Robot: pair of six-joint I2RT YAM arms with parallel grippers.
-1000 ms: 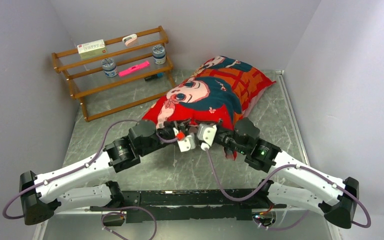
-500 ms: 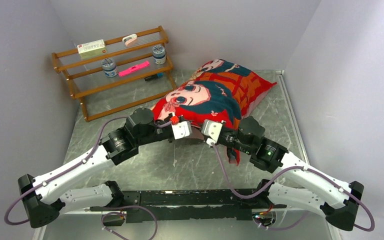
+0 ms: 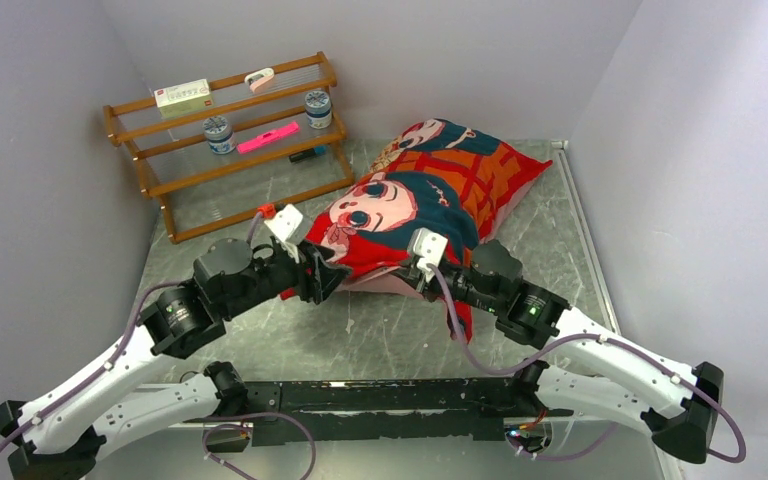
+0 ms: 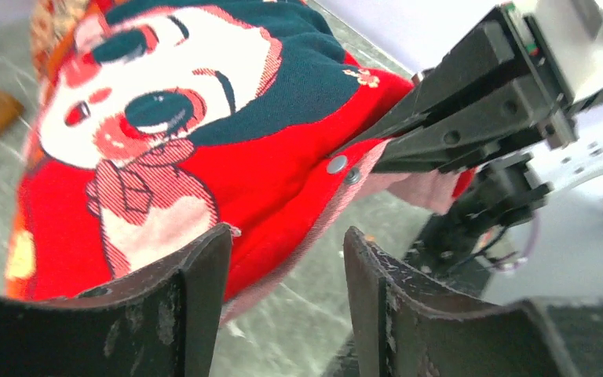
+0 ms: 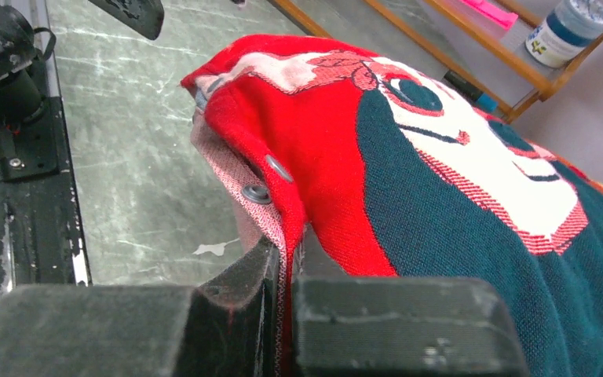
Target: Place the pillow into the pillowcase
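Observation:
The red pillowcase [image 3: 430, 190], printed with teal-haired cartoon faces, lies plump at the back middle of the table. The pillow is hidden; no white fabric shows. My left gripper [image 3: 322, 280] stands open just off the case's near-left corner. In the left wrist view the left gripper [image 4: 283, 263] has only table between its fingers, and the pillowcase [image 4: 283, 173] hem with its snap buttons [image 4: 336, 164] runs just beyond the fingertips. My right gripper [image 3: 405, 275] is shut on the near hem. The right wrist view shows the right gripper [image 5: 286, 263] pinching the red-and-pink edge of the pillowcase [image 5: 345, 157].
A wooden rack [image 3: 150, 185] stands at the back left with two jars [image 3: 219, 133], a pink item and a small box on its shelves. Grey walls close in on both sides. A black rail [image 3: 380, 400] with the arm bases runs along the near edge.
My left gripper has opened, let go of the pillowcase's hem and drawn back to the left. The right gripper keeps its grip, and has shifted a little toward the near edge.

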